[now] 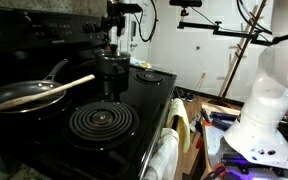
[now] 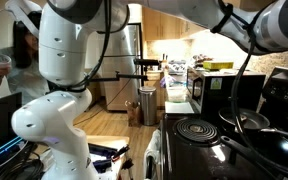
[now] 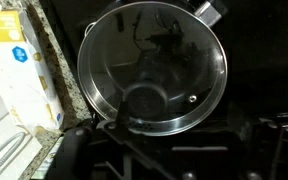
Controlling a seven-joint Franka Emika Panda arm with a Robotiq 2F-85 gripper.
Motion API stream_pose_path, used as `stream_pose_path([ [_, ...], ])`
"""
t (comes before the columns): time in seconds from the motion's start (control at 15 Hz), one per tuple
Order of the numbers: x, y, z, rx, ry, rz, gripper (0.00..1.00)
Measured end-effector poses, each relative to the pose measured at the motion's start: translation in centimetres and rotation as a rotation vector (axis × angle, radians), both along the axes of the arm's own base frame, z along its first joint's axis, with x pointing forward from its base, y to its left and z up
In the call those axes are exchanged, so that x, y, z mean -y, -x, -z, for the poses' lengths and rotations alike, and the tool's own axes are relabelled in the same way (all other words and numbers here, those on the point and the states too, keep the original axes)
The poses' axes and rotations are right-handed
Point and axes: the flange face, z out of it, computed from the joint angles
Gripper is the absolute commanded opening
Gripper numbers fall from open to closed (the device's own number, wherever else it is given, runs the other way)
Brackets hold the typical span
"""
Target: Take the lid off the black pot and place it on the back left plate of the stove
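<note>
The black pot (image 1: 112,72) stands on the back of the stove, with its glass lid (image 3: 152,62) on it. The lid has a dark knob (image 3: 144,100) and a metal rim. My gripper (image 1: 112,45) hangs just above the pot. In the wrist view its dark fingers (image 3: 182,135) sit wide apart below the lid's edge, and nothing is between them. The back left plate is not clearly visible in any view.
A frying pan (image 1: 29,95) with a wooden spoon (image 1: 69,86) sits on the stove, beside a bare coil burner (image 1: 102,121). A yellow and white box (image 3: 19,65) stands on the granite counter next to the pot. The robot's white base (image 1: 264,120) is beside the stove.
</note>
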Motion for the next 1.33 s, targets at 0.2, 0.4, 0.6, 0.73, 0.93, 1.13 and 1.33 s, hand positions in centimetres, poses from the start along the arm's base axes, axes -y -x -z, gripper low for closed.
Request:
stream_pose_path([
  [0.2,-0.2,0.0,0.5,-0.009,-0.009,0.017,1.00],
  [0.4,0.5,-0.1,1.6,-0.023,-0.018,0.068,1.00],
  [0.6,2.0,-0.3,2.4,-0.042,-0.021,0.118,1.00],
  [0.73,3.0,-0.3,2.7,-0.061,-0.034,0.148,1.00],
  [0.93,4.0,-0.8,2.8,-0.085,-0.060,0.179,1.00],
  [1.13,4.0,-1.8,2.8,-0.093,-0.100,0.193,1.00],
  [1.33,3.9,-2.8,3.2,-0.106,-0.133,0.189,1.00],
])
